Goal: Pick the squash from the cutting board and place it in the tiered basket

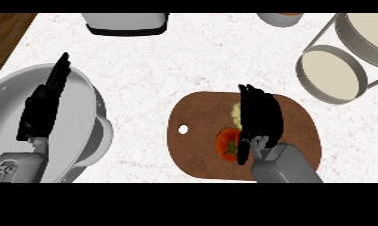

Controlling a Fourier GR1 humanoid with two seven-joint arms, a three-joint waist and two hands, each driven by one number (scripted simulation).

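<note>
We see the squash [236,113] lying on the cutting board [196,147], a pale yellow sliver near the board's middle. Most of it is hidden, because the right hand [260,117] sits directly over it and covers its right side. From this steep angle we cannot tell whether that hand has closed on the squash or only lies above it. The grey right forearm [284,167] comes up from the lower edge and crosses the board's lower right part.

Just below the squash, also on the board, is a red tomato [226,144] with a green stalk end, partly covered by the same hand. The board is brown and rounded, and has a small white hole [183,129] near its left edge.

The tiered basket [359,79] stands at the upper right of the worktop [170,65], well apart from the squash. We see two round tiers with grey walls and pale floors (the upper one is cut off by the view's edge).

At the far left the left hand [40,107] rests released, fingers straight and pointing away from us, above a large grey bowl [77,115]. Along the far edge stand a grey appliance with a black base [125,24] and a grey cup [279,19], both only partly in view.
</note>
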